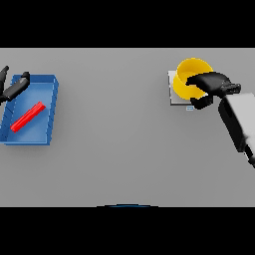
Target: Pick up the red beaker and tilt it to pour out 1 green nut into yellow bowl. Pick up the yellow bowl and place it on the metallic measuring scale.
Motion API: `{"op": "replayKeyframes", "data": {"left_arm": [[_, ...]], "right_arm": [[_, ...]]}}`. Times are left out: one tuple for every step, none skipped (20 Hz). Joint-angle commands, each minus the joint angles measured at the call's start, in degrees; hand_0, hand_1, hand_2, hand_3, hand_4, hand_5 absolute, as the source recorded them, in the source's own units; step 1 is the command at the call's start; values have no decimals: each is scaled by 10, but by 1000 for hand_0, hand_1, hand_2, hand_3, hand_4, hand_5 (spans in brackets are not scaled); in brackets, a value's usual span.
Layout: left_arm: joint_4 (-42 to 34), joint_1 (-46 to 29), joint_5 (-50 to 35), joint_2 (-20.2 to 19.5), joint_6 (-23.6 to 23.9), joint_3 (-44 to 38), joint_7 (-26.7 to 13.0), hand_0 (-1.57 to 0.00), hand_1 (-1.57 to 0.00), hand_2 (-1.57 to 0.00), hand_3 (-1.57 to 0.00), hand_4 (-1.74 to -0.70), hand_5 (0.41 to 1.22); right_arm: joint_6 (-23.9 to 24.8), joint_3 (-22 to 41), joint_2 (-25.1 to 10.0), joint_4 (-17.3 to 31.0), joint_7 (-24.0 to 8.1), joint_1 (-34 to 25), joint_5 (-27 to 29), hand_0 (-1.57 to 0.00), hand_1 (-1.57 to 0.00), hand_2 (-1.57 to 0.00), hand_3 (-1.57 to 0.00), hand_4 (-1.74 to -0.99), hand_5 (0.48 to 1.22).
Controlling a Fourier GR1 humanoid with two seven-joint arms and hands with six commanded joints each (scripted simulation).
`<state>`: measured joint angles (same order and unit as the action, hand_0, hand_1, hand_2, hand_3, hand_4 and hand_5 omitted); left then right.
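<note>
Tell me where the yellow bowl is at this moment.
In the head view the yellow bowl is at the far right of the table, on the metallic scale, with the right hand curled round its right rim.

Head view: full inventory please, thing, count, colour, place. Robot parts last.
table: 1, grey, fills the view
tray: 1, blue, left side of the table
red beaker: 1, red, lying on its side inside the tray
yellow bowl: 1, yellow, far right, sitting on the scale; contents cannot be made out
metallic measuring scale: 1, light grey, under the bowl, mostly hidden by it
green nut: none visible
left hand: 1, dark, at the tray's far left corner, fingers straight, holding nothing
right hand: 1, dark, on a white and grey arm, curled round the bowl's near right rim
</note>
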<state>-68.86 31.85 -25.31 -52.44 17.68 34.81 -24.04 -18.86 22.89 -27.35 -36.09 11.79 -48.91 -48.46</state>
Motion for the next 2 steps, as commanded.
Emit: {"op": "replayKeyframes", "data": {"left_arm": [[6, 0, -1, -1, -5, -1, 3, 1, 1, 1, 1, -720, 694], [1, -1, -1, 1, -3, 1, -1, 1, 1, 1, 1, -720, 693]], "right_arm": [[2, 0, -1, 4, 7, 2, 0, -49, -79, -129, -297, -1412, 771], [1, 0, 0, 1, 4, 5, 1, -39, -63, -103, -272, -1410, 759]]}}
